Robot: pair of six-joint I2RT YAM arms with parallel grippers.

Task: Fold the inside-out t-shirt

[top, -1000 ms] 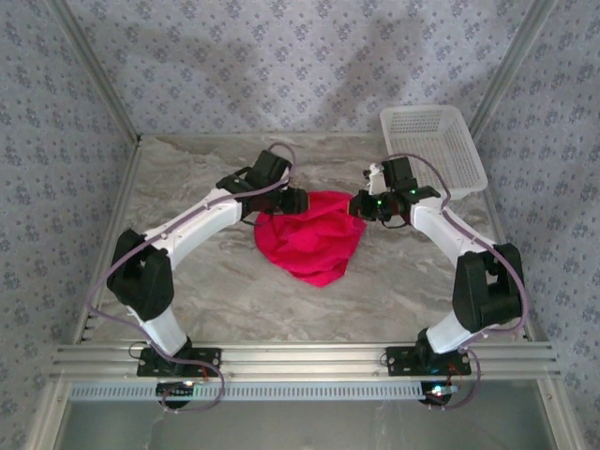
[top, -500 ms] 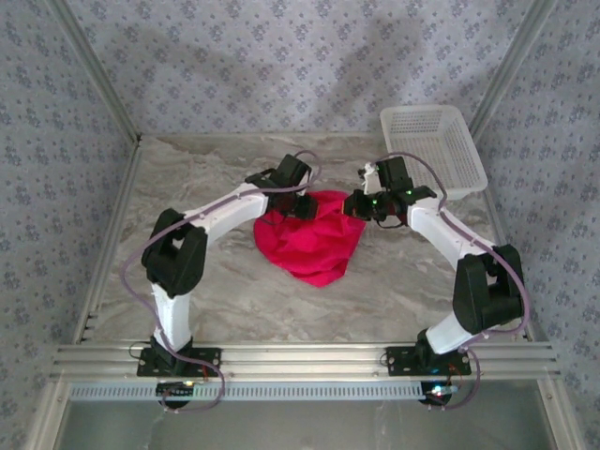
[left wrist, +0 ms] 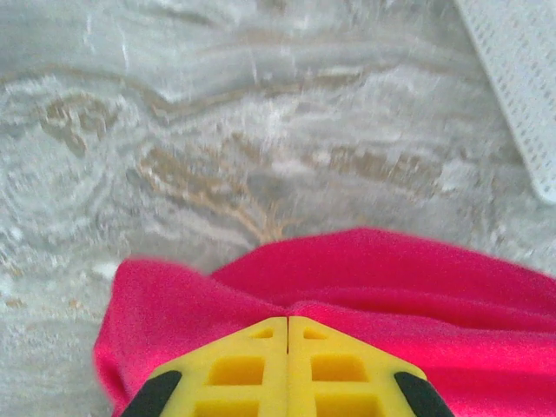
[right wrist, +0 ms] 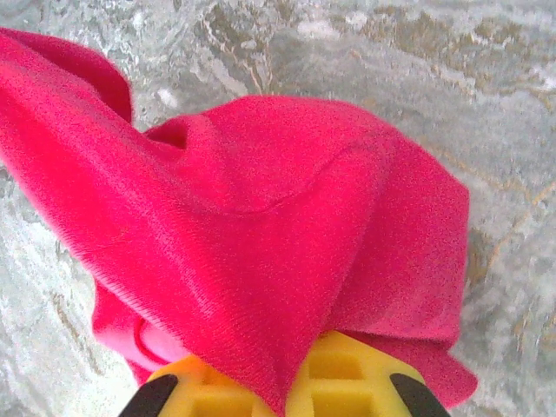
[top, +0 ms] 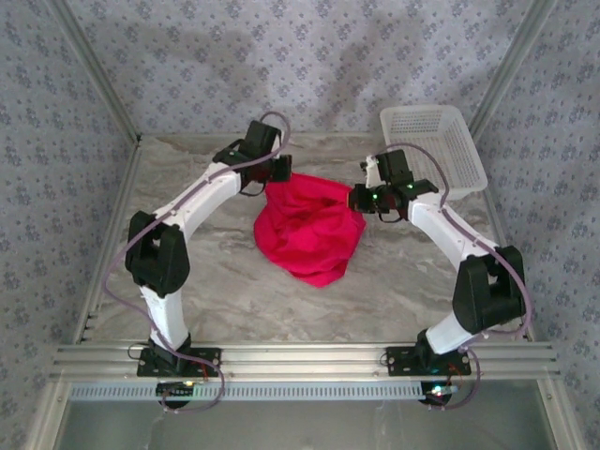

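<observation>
The inside-out t-shirt (top: 309, 230) is a bright red bunched heap in the middle of the marble table. My left gripper (top: 278, 178) is at its far left corner, shut on the cloth; in the left wrist view the yellow fingers (left wrist: 252, 365) meet at the left gripper's tip (left wrist: 287, 320) with the t-shirt's red folds (left wrist: 391, 278) around it. At the far right corner my right gripper (top: 361, 199) is shut too. A taut fold of the t-shirt (right wrist: 261, 208) runs down between that right gripper's (right wrist: 280, 373) yellow fingers. The far edge is stretched between both grippers.
A white mesh basket (top: 433, 145) stands at the table's far right corner, and its edge (left wrist: 521, 78) shows in the left wrist view. Bare marble table (top: 216, 281) surrounds the cloth. Patterned walls close in the back and sides.
The left gripper shut on the shirt's far left corner and pulled it back and to the left. The right gripper moved slightly toward the back, keeping its hold.
</observation>
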